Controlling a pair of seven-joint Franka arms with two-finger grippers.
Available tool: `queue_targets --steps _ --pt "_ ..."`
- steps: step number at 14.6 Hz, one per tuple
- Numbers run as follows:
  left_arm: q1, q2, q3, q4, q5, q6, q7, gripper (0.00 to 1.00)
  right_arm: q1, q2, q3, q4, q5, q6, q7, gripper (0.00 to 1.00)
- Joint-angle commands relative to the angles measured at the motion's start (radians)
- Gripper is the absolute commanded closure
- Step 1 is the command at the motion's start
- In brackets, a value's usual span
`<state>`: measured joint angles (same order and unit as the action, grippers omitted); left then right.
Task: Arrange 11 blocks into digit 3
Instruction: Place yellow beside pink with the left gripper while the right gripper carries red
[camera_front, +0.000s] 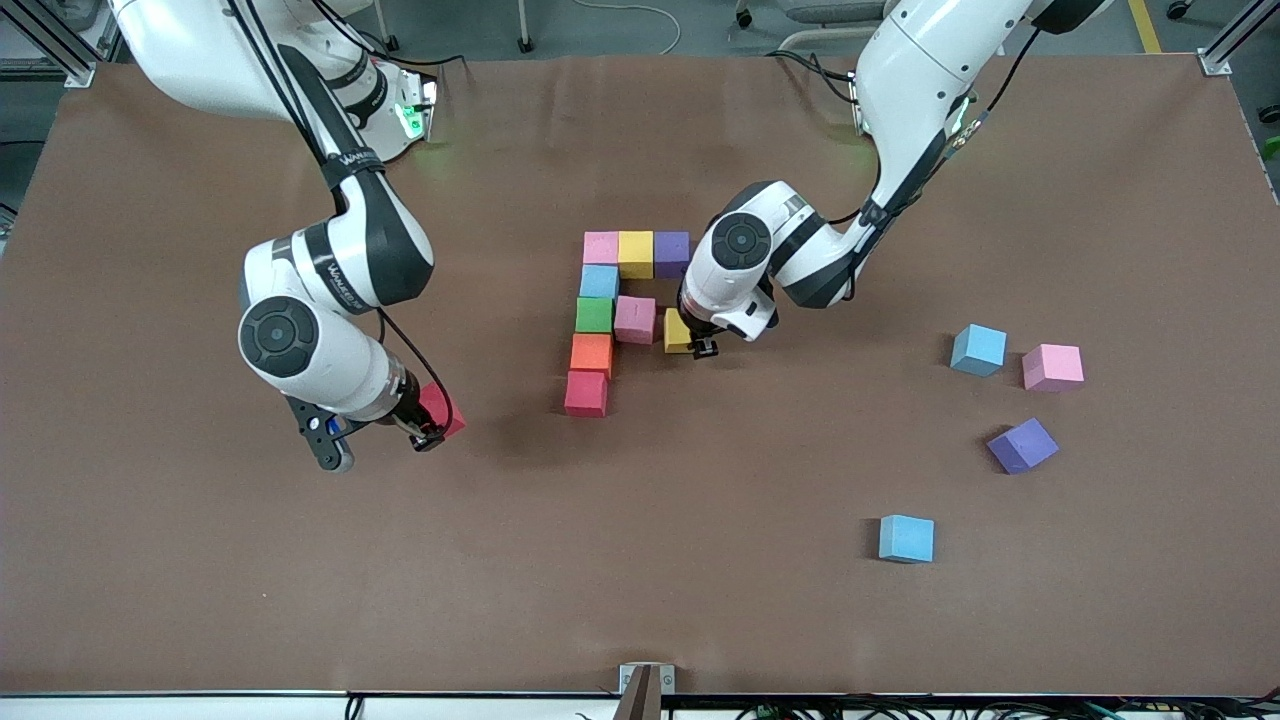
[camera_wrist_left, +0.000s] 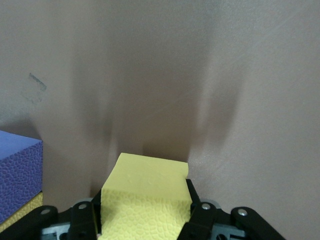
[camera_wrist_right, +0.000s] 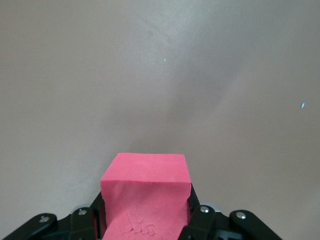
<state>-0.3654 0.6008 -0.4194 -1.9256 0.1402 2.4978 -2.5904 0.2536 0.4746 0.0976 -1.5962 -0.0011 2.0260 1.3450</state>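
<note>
The partial digit 3 of touching blocks lies mid-table: a row of pink (camera_front: 601, 247), yellow (camera_front: 635, 253) and purple (camera_front: 671, 253), then a column of light blue (camera_front: 599, 281), green (camera_front: 594, 314), orange (camera_front: 591, 353) and red (camera_front: 586, 393). A second pink block (camera_front: 635, 319) sits beside the green. My left gripper (camera_front: 702, 346) (camera_wrist_left: 145, 202) is shut on a yellow block (camera_front: 677, 332) (camera_wrist_left: 150, 175), low down right beside that second pink block. My right gripper (camera_front: 427, 433) (camera_wrist_right: 145, 202) is shut on a red block (camera_front: 441, 407) (camera_wrist_right: 145, 180) toward the right arm's end.
Loose blocks lie toward the left arm's end: light blue (camera_front: 978, 349), pink (camera_front: 1052, 367), purple (camera_front: 1022, 445) and another light blue (camera_front: 906, 538) nearer the front camera. The left wrist view shows a purple block (camera_wrist_left: 17, 175) at its edge. Brown table (camera_front: 700, 600) carries everything.
</note>
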Motion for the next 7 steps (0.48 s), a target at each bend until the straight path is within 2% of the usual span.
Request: queue_targets --steps 1,7 --pt "-0.024 0.028 0.017 0.023 0.074 0.009 -0.077 0.77 0.012 0.001 -0.003 0.010 0.015 -0.012 0.036 1.00" --pt "-0.040 0.040 0.017 0.051 0.105 0.006 -0.117 0.77 0.030 0.002 -0.003 0.010 0.016 -0.010 0.048 1.00"
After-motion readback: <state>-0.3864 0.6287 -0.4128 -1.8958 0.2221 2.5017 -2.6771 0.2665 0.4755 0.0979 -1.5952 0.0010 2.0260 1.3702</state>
